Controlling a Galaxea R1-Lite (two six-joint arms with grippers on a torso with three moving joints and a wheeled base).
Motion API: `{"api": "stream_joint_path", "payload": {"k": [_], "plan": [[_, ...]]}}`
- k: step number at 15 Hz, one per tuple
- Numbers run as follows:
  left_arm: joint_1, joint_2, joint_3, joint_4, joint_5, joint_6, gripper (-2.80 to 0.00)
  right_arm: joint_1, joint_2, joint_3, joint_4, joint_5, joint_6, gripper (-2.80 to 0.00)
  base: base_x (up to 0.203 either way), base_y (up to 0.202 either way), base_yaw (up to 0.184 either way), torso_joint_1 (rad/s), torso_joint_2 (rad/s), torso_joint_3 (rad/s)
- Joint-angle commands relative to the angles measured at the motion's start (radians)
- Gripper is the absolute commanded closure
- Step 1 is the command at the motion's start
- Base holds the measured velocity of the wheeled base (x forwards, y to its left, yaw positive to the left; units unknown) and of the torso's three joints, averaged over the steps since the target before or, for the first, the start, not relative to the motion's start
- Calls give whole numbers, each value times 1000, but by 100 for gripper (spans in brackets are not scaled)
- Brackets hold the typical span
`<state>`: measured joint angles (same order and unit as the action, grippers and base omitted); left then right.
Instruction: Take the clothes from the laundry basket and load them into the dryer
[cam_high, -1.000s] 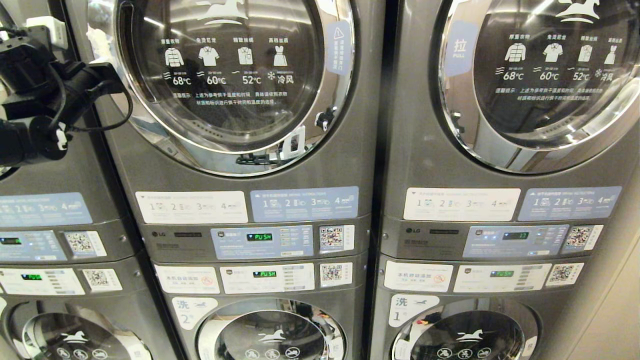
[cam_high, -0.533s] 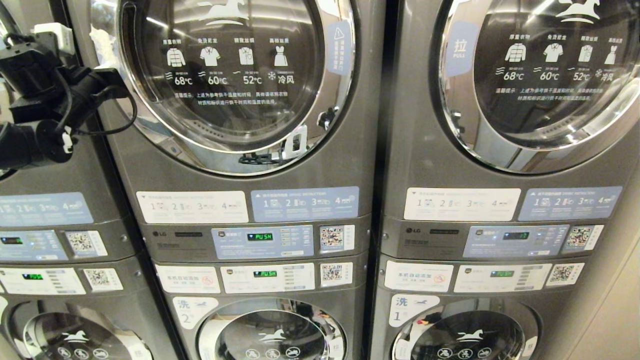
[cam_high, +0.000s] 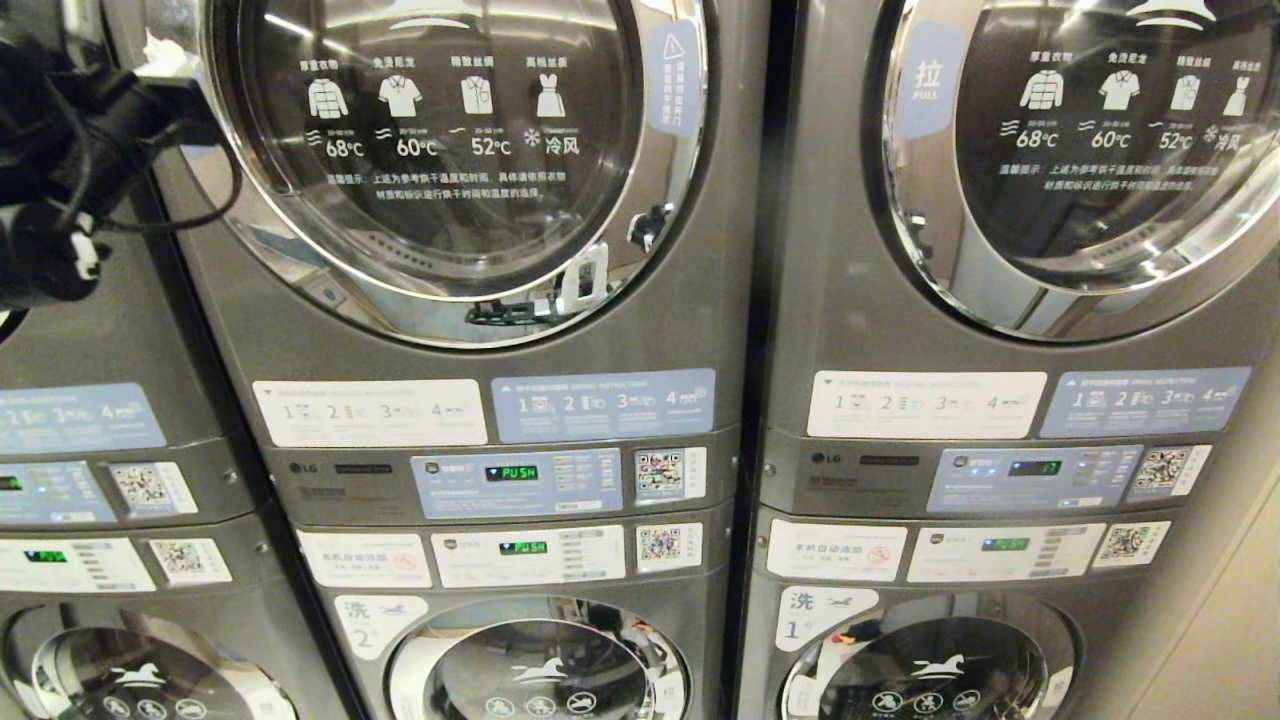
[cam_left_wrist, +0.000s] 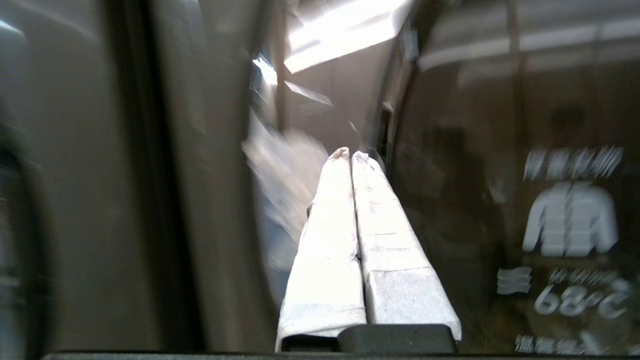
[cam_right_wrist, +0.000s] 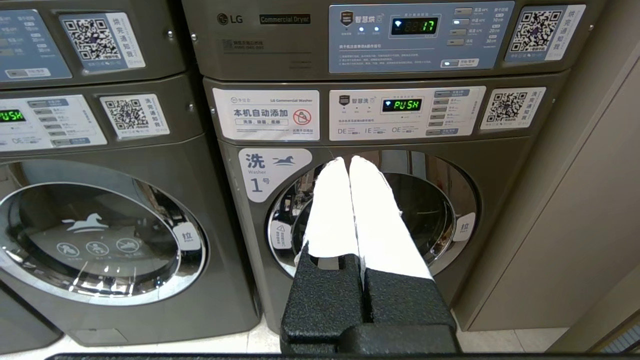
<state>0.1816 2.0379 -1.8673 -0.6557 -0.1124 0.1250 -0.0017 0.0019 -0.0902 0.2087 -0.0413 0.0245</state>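
The dryer (cam_high: 480, 330) in the middle of the head view has its round glass door (cam_high: 440, 150) closed against the front. My left arm (cam_high: 60, 150) reaches in from the upper left. My left gripper (cam_high: 162, 48) is shut with nothing in it, its white tips at the door's left rim. In the left wrist view the left gripper (cam_left_wrist: 350, 152) points along the edge of the dark door glass (cam_left_wrist: 500, 210). My right gripper (cam_right_wrist: 348, 160) is shut and empty, held low in front of the washer marked 1 (cam_right_wrist: 370, 210). The clothes and the laundry basket are out of view.
A second dryer (cam_high: 1010, 330) stands to the right and a third stack (cam_high: 90, 420) to the left. Control panels (cam_high: 520, 480) sit below the doors, with washers (cam_high: 540, 670) underneath. A beige wall (cam_right_wrist: 575, 200) borders the right-hand stack.
The left and middle machines have shifted a little to the left in the head view. My left arm has risen, its shut tips moving up along the door's left rim. The right arm has stayed still.
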Motion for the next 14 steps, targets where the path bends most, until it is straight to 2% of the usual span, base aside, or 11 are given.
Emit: {"api": "stream_joint_path", "payload": {"k": [1, 4, 9, 11, 14], "plan": [[14, -216, 78, -9, 3, 7, 0, 0, 0, 0, 1, 0, 0, 0, 0, 0, 0, 0, 0, 0], [17, -497, 321, 15, 0, 14, 0, 0, 0, 0, 1, 0, 0, 0, 0, 0, 0, -13, 16, 13], [16, -995, 850, 122, -7, 17, 0, 0, 0, 0, 1, 0, 2, 0, 0, 0, 0, 0, 0, 0], [16, -1231, 1086, 242, -8, 11, 0, 0, 0, 0, 1, 0, 1, 0, 0, 0, 0, 0, 0, 0], [16, -1562, 1398, 487, -7, -5, 0, 0, 0, 0, 1, 0, 0, 0, 0, 0, 0, 0, 0, 0]]}}
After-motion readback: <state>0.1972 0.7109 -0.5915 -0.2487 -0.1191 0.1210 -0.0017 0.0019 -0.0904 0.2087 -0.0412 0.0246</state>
